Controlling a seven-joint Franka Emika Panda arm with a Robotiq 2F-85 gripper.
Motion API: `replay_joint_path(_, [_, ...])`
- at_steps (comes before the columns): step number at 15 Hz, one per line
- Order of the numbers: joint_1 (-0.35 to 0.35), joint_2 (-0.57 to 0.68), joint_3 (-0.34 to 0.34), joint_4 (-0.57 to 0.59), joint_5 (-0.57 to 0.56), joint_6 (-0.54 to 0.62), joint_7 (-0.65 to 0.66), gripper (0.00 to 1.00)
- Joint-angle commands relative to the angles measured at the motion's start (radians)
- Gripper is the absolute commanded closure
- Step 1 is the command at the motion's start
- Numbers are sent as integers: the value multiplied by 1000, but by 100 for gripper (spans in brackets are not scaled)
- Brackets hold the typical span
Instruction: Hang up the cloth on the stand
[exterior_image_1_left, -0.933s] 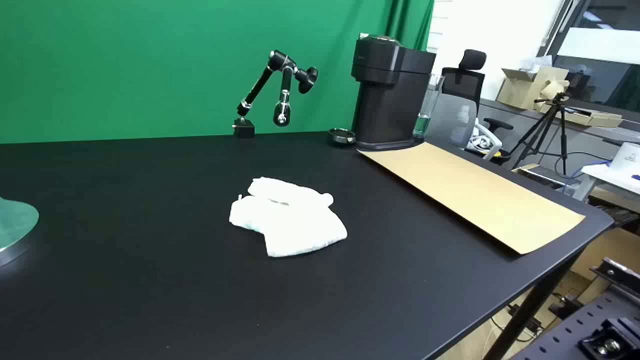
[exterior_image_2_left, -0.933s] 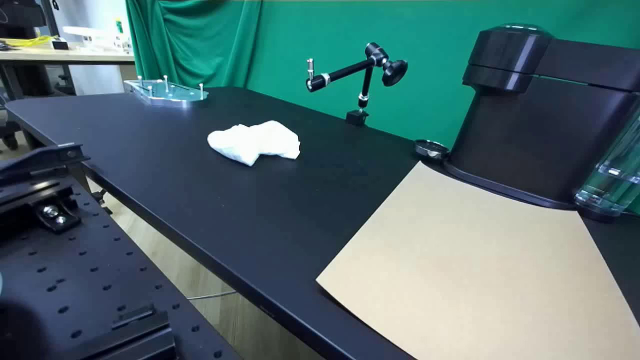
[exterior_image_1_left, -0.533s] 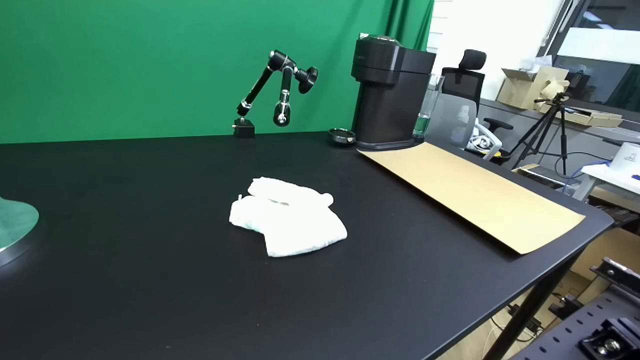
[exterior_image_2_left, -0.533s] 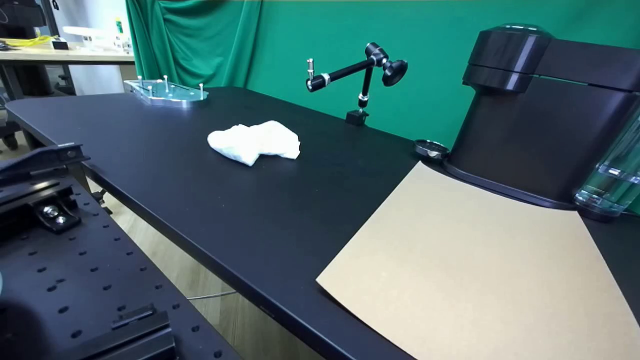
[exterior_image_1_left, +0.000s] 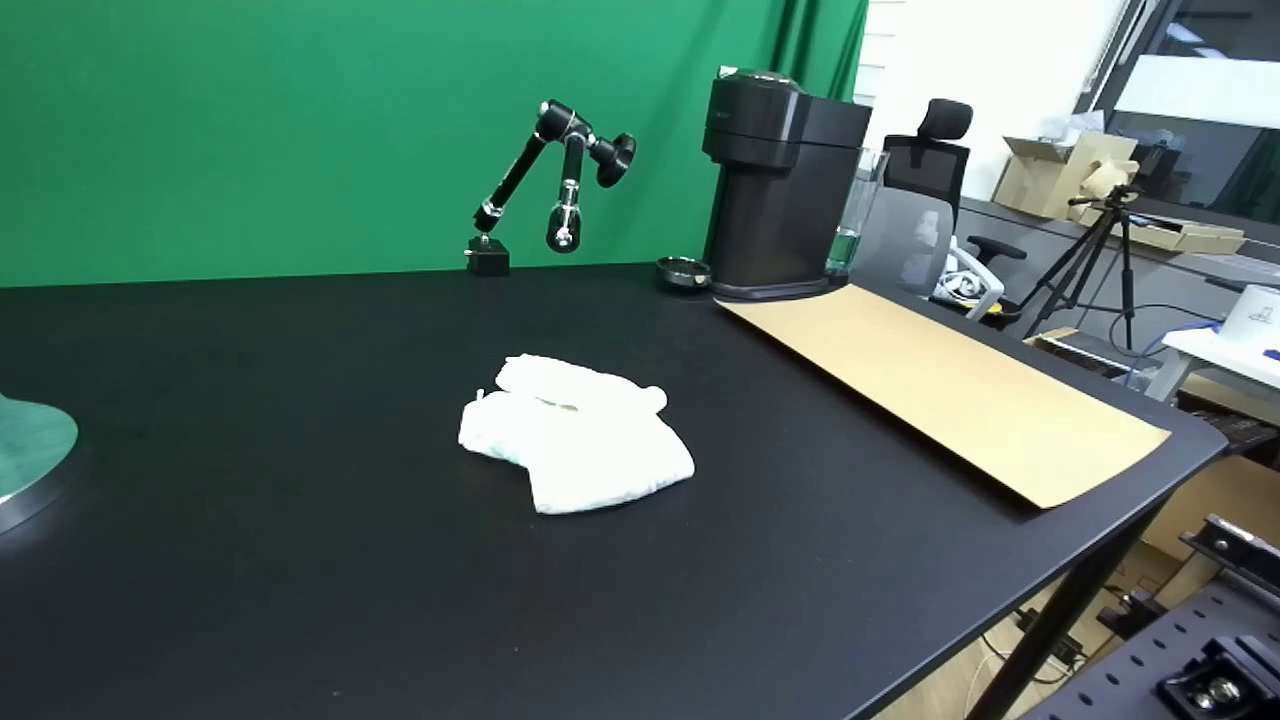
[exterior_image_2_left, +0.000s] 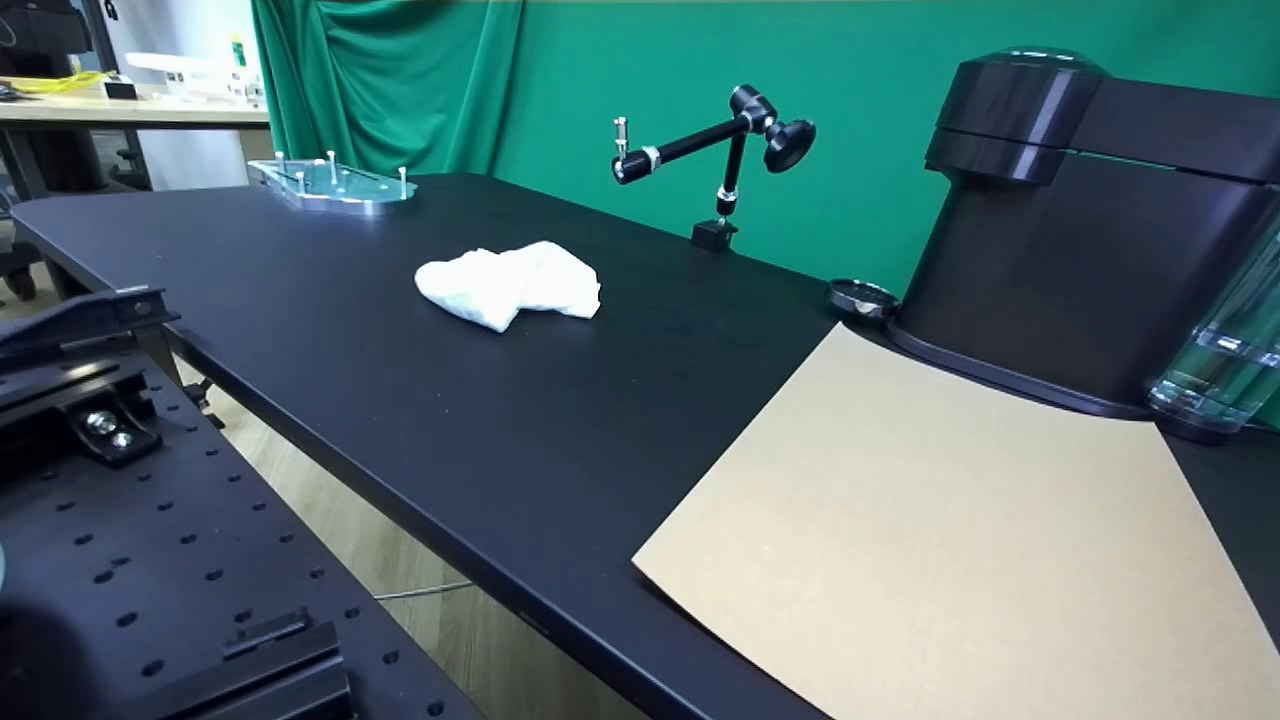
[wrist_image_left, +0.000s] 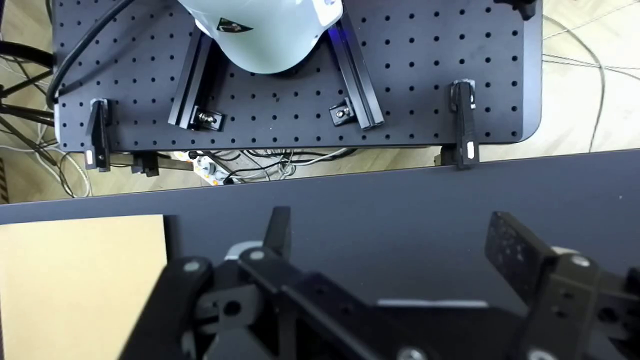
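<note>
The white cloth (exterior_image_1_left: 600, 450) lies rumpled and folded on the black table in both exterior views (exterior_image_2_left: 515, 283). The stand (exterior_image_1_left: 515, 180) is a thin black jointed arm clamped at the table's back edge, behind the cloth. It also shows in an exterior view (exterior_image_2_left: 700, 142), with one segment reaching out sideways above the table and a small upright metal pin at its end. My gripper (wrist_image_left: 391, 222) shows only in the wrist view, open and empty, fingers wide apart above the table. Cloth and stand are out of the wrist view. The arm and gripper are outside both exterior views.
A tan cardboard sheet (exterior_image_2_left: 960, 530) lies flat before the black cylindrical machine (exterior_image_2_left: 1040, 280). A small round dish (exterior_image_1_left: 683, 273) sits beside that machine. A clear plate with pegs (exterior_image_2_left: 340, 190) is at the far end. The perforated mount (wrist_image_left: 295, 112) lies across a gap from the table.
</note>
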Motion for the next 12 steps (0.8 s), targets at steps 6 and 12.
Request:
replay_joint_path(6, [-54,115,-16,-18,-136,191,16,0])
replay_joint_path(12, [-80,287,-12,-23,-367,446,35,0])
